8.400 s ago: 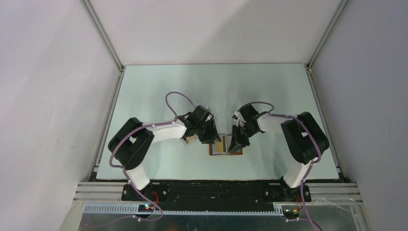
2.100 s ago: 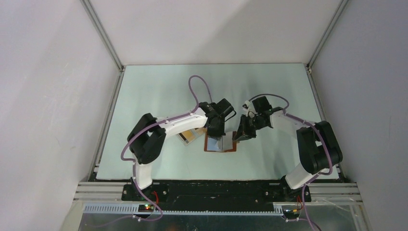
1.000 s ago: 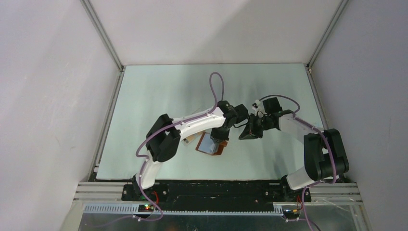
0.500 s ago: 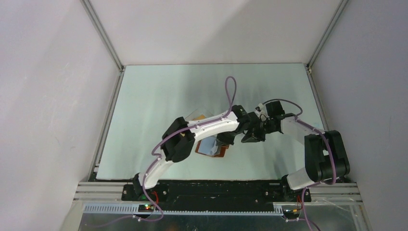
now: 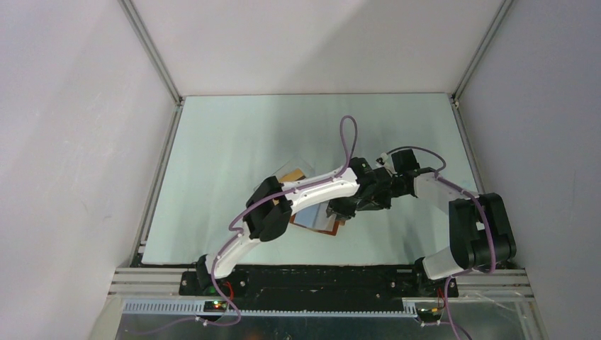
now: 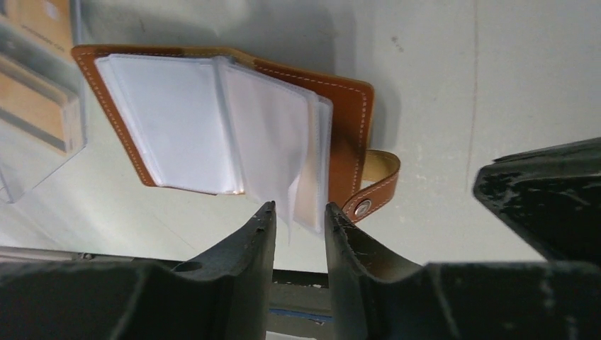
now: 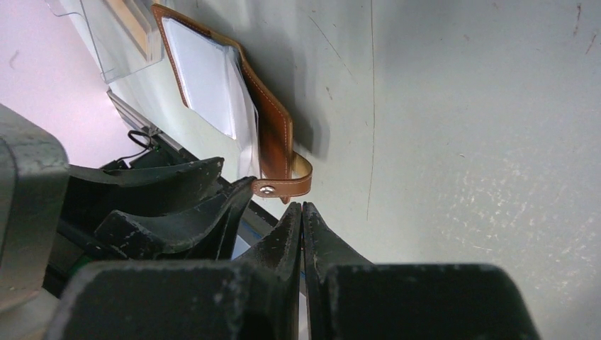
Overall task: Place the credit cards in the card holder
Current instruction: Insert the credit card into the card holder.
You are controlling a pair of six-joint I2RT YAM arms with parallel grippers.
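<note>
The left end effector (image 6: 298, 212) now stands with its fingers a narrow gap apart; earlier it was open a little wider. The loose edge of a clear sleeve (image 6: 294, 202) hangs at that gap, and whether either finger touches it cannot be told. The card holder (image 6: 347, 127) lies open on the surface (image 5: 234, 142), brown leather down and sleeves fanned upward. Its snap tab (image 6: 375, 195) trails out just beside the left fingertips. In the overhead view the card holder (image 5: 322, 221) sits skewed, partly under the left forearm, whereas two seconds ago it lay square to the near edge. The left arm reaches further to the right than a second ago, and its end effector (image 5: 345, 209) has closed up against the right end effector (image 5: 374, 198). The right end effector (image 7: 302, 207) remains with its fingers together on nothing, the tips just beside the snap tab (image 7: 287, 188). The credit cards (image 6: 32, 106) lie in a clear plastic box (image 6: 42, 152) next to the holder. That box (image 5: 287, 170) is now uncovered beyond the left arm, which hid most of it a second ago.
</note>
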